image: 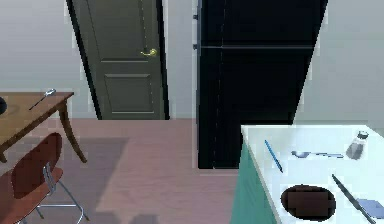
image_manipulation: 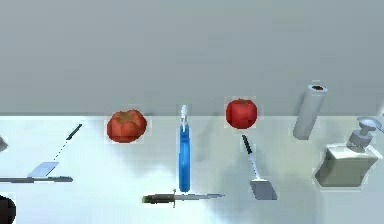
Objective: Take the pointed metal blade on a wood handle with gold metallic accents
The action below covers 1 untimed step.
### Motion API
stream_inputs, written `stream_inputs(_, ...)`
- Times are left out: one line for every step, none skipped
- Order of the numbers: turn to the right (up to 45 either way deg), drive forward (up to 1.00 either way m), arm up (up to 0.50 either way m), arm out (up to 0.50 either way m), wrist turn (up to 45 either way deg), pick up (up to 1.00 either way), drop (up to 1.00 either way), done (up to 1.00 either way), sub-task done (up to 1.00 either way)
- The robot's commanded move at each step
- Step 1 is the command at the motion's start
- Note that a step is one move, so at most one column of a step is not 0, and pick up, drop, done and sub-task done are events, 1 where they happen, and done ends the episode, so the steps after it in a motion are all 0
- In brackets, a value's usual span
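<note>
On the white table (image_manipulation: 300, 180) lies 1 knife (image_manipulation: 185, 197), flat, dark wooden handle toward the arm side view's left with a gold collar, pointed blade toward the right. It sits just in front of 1 blue bottle (image_manipulation: 183, 150) that stands upright. How the fingers stand, and where the knife lies relative to them, I cannot tell.

Beside the bottle, toward the right, lies 1 spatula (image_manipulation: 255, 170) with a black handle, and farther right stands 1 soap dispenser (image_manipulation: 350, 160). Toward the left lie 1 flat grey-bladed tool (image_manipulation: 40, 175) and 1 thin utensil (image_manipulation: 68, 138) set slantwise.

Farther back sit 2 red tomatoes, one (image_manipulation: 127, 125) left of the bottle and one (image_manipulation: 240, 112) right of it, well apart. 1 grey cylinder (image_manipulation: 310, 110) leans near the wall.

Looking ahead, the same table's corner carries 1 dark round dish (image: 308, 200), 1 blue stick (image: 272, 155) and 1 small shaker (image: 357, 147). Beyond it rises 1 black fridge (image: 260, 80). At the forward view's left stand 1 red chair (image: 35, 175) and 1 wooden table (image: 35, 110), with 1 dark door (image: 122, 60) farthest off.
</note>
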Motion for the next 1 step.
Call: stream_inputs(0.0, 0.0, 0.5, 0.0, 0.0, 0.0, 0.0, 0.0, 0.0)
